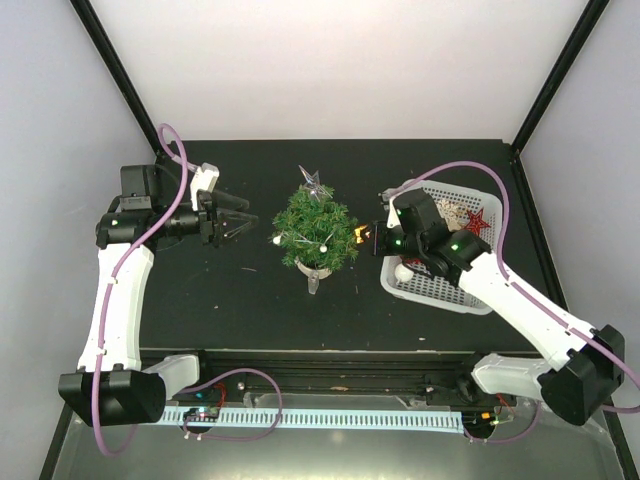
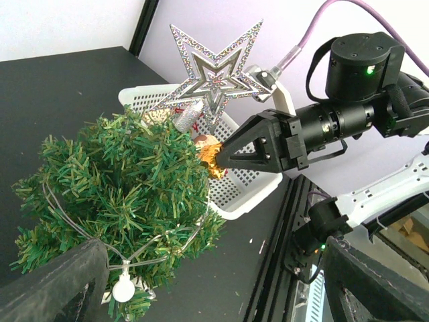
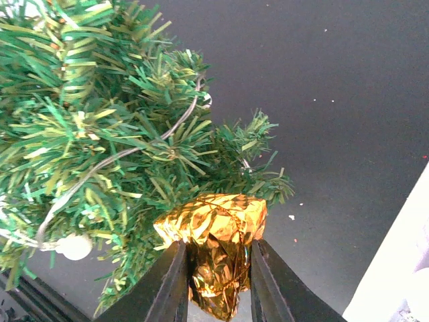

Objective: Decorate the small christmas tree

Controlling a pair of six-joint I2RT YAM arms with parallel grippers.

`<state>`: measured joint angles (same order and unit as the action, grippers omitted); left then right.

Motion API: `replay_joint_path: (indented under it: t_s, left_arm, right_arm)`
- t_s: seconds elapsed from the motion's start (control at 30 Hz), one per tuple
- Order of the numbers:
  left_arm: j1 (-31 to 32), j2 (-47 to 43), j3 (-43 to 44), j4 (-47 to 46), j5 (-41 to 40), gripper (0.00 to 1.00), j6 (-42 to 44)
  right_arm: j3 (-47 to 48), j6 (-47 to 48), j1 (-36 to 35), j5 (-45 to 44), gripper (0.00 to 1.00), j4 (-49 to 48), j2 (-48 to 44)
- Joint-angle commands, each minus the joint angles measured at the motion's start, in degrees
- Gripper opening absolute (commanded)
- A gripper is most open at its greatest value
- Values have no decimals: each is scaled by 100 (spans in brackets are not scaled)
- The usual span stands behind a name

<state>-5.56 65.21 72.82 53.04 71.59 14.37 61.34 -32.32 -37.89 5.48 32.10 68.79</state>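
The small christmas tree [image 1: 315,232] stands mid-table in a white pot, with a silver star [image 1: 315,185] on top and a string of white bulbs [image 2: 123,290] through its branches. My right gripper [image 1: 372,238] is shut on a gold foil ornament [image 3: 214,235] and holds it against the tree's right-hand branches [image 3: 100,121]. The left wrist view shows that ornament [image 2: 211,154] at the foliage [image 2: 114,188], just under the star [image 2: 214,74]. My left gripper [image 1: 240,222] hovers a little left of the tree, open and holding nothing.
A white mesh basket [image 1: 440,290] sits right of the tree, under the right arm, holding a red star [image 1: 478,222] and other ornaments. In the left wrist view the basket's rim [image 2: 255,194] shows behind the tree. Black frame posts rise at the table's back corners.
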Motion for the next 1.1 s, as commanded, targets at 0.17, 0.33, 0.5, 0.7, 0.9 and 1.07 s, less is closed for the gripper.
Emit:
replay_joint_path:
  t_s: [0.17, 0.33, 0.5, 0.7, 0.9, 1.07]
  left_arm:
    - [-33, -98, -22, -100, 109, 87, 13]
    - [-35, -101, -38, -114, 109, 88, 9]
    - [-33, -113, -39, -124, 114, 88, 3]
    - [-33, -142, -55, -131, 109, 88, 3]
    - [-34, -166, -83, -153, 101, 88, -9]
    - [-38, -160, -83, -162, 101, 88, -15]
  right_arm:
    - [244, 17, -27, -283, 27, -8, 245]
    - [265, -7, -33, -283, 27, -69, 284]
    - [300, -17, -30, -284, 27, -127, 289]
    - [399, -16, -29, -264, 27, -160, 455]
    - [504, -58, -28, -157, 27, -180, 469]
    - [528, -87, -32, -122, 27, -151, 308]
